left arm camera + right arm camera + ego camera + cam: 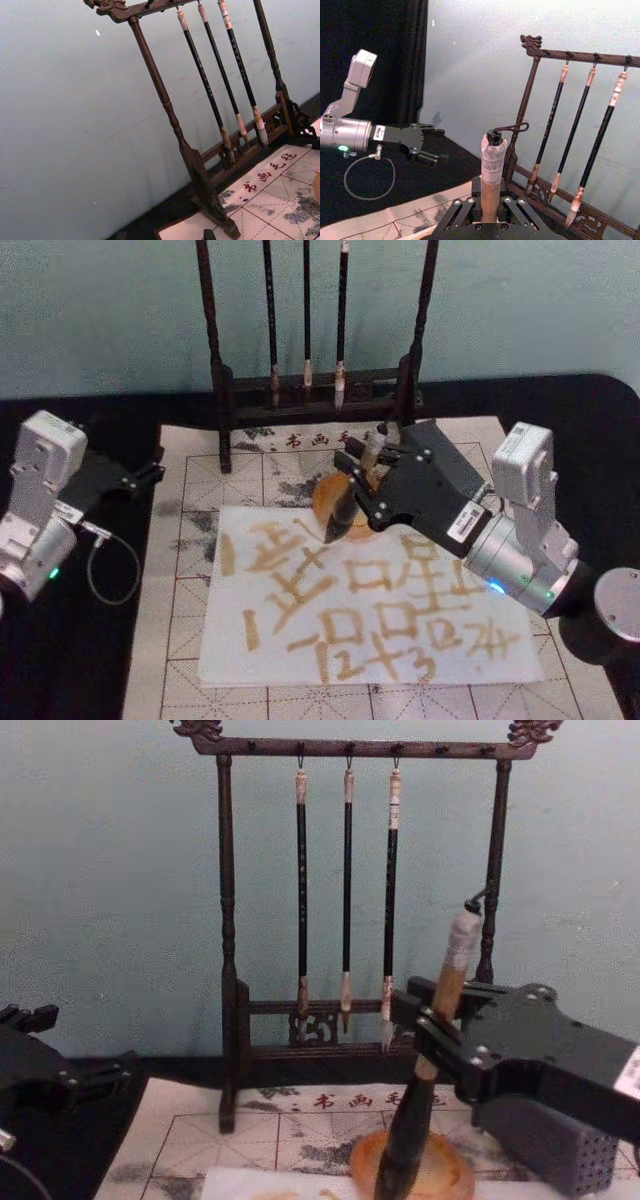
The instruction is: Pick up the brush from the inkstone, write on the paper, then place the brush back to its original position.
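My right gripper (358,480) is shut on the brush (338,515), holding its tan shaft just above the thick black section. The brush leans over the orange inkstone (322,498), with its tuft near the dish's near rim, by the far edge of the paper (370,610). From the chest, the brush (440,990) slants down in front of the inkstone (452,1172), with my right gripper (432,1030) around it. The right wrist view looks up the shaft to the whitish cap (493,152). Yellowish characters cover the white paper. My left gripper (150,475) is parked at the left, open.
A dark wooden rack (310,390) with three thin hanging brushes (347,880) stands behind the inkstone. The cream grid-lined mat (190,540) with ink stains lies under the paper. A thin cable loop (110,565) hangs from my left arm.
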`<state>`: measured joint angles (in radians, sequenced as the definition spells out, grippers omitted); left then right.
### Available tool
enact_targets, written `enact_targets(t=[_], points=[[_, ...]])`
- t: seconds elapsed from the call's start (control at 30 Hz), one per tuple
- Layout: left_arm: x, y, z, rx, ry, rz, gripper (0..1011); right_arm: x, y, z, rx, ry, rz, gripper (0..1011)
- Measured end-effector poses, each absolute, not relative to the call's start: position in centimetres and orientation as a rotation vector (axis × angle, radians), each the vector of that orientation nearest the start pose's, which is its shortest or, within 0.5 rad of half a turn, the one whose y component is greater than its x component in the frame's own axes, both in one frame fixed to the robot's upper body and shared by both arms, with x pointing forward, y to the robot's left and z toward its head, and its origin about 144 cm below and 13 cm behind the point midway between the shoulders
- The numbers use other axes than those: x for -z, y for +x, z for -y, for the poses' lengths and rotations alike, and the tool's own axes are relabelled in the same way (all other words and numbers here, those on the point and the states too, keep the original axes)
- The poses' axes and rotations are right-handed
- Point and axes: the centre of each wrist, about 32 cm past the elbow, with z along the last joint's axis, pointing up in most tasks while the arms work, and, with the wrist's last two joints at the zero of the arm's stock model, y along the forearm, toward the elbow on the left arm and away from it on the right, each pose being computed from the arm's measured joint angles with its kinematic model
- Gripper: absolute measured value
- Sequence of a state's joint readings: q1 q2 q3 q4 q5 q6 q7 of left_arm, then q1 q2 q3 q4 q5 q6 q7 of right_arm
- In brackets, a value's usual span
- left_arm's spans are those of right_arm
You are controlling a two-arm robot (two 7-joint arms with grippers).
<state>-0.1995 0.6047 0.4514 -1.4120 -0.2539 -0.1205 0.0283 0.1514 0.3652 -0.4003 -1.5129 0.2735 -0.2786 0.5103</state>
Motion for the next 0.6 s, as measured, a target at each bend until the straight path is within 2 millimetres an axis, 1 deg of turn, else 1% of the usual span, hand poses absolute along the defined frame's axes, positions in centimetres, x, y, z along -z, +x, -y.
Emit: enact_targets(t=[0.4,0.6], points=[[-114.0,48.9,-31.0,-1.248,0.304,0.285,1001,-115.6,47.4,22.8,0.690,0.071,0.260,179],[-114.0,48.9,-31.0,-1.248,0.304,0.285,1001,-116.3,47.5,22.9,0.710,0.108,0.257,179]])
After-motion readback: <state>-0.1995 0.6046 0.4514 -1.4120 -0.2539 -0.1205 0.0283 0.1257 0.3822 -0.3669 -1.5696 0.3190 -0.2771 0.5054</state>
